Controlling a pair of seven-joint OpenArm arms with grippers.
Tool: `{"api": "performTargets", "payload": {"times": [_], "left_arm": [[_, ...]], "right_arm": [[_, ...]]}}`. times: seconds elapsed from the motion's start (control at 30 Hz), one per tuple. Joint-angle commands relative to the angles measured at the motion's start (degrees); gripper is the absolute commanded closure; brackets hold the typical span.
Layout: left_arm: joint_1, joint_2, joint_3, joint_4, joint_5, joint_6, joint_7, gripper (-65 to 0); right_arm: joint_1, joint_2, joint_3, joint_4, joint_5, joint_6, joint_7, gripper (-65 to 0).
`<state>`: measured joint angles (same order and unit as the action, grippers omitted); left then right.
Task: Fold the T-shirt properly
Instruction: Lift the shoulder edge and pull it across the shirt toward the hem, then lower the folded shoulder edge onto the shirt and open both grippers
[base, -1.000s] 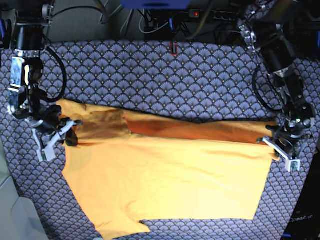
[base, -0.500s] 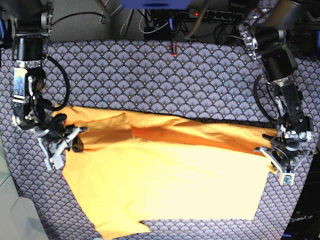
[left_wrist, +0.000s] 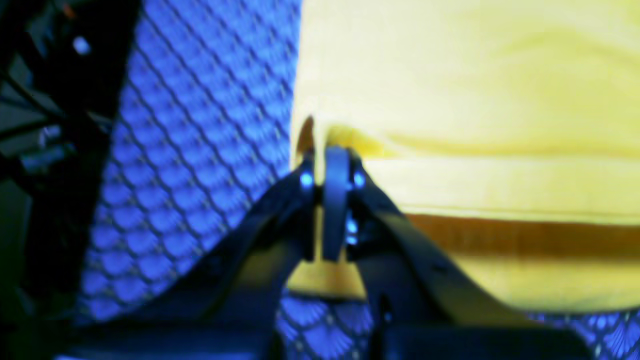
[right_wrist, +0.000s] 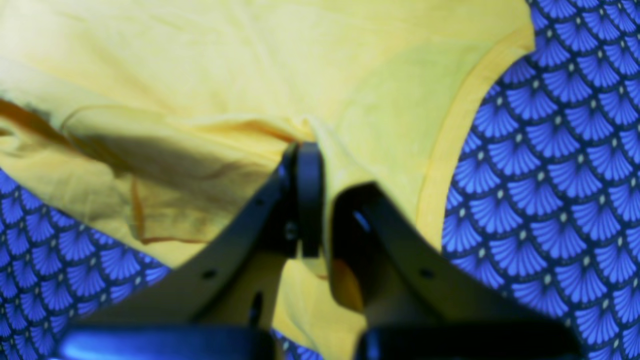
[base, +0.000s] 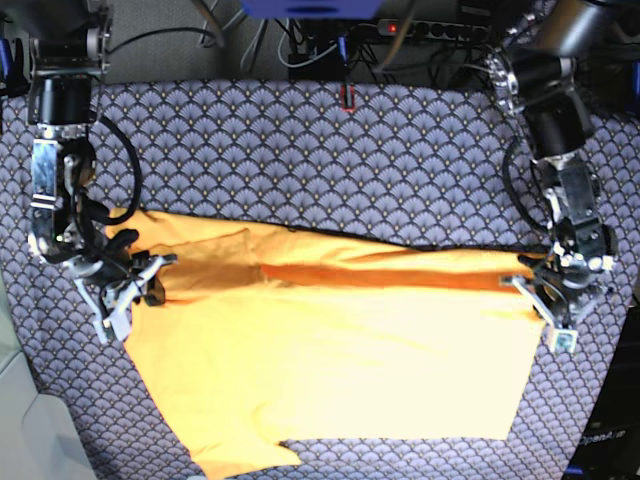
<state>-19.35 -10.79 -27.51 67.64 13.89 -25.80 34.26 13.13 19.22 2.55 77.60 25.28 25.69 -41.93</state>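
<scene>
The yellow-orange T-shirt (base: 330, 370) lies spread across the blue-grey scallop-patterned cloth (base: 300, 150), with a sleeve pointing to the near left. Its far edge is doubled over, and a narrow darker orange band (base: 380, 275) shows under the fold. My right gripper (base: 125, 292) is shut on the T-shirt at its left end. In the right wrist view its tips (right_wrist: 310, 150) pinch a raised ridge of T-shirt (right_wrist: 200, 60). At the right end my left gripper (base: 548, 305) is shut on the T-shirt's corner. The left wrist view shows its tips (left_wrist: 330, 155) clamped on the T-shirt's edge (left_wrist: 475, 75).
Beyond the cloth's far edge run cables and a power strip (base: 420, 30). A small red clip (base: 346, 97) sits at that far edge. A pale grey surface (base: 20, 420) borders the cloth at the near left. Both arms (base: 60, 130) (base: 560, 130) reach in from the far corners.
Both grippers have shifted slightly inward while holding the shirt's ends. The doubled far edge has settled lower, and the dark orange band under it has grown narrower.
</scene>
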Motion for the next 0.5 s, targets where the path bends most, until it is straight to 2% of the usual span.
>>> {"api": "performTargets", "payload": {"times": [0.0,0.17,0.3,0.47], "left_arm": [[-1.9,-1.5,-0.1,0.7,-0.7,0.4,-2.7,0.0],[-1.7,-1.7,-0.1,0.2,-0.4,0.4,-6.2,0.0],[-1.9,-1.8,-0.1,0.2,-0.7,0.4,-6.2,0.0],[-2.1,-1.9,0.1,0.1,-0.7,0.4,-6.3,0.0]], "right_arm": [[1.5,0.9,0.3,0.9,0.4,0.1,1.5,0.0],[3.4,0.7,0.2,-1.4,0.3,0.1,1.4,0.0],[5.4,0.6,-3.0,-4.0,0.3,0.2,1.7,0.0],[7.6,0.5,-3.8,-6.6,0.3,0.2,1.8,0.0]]}}
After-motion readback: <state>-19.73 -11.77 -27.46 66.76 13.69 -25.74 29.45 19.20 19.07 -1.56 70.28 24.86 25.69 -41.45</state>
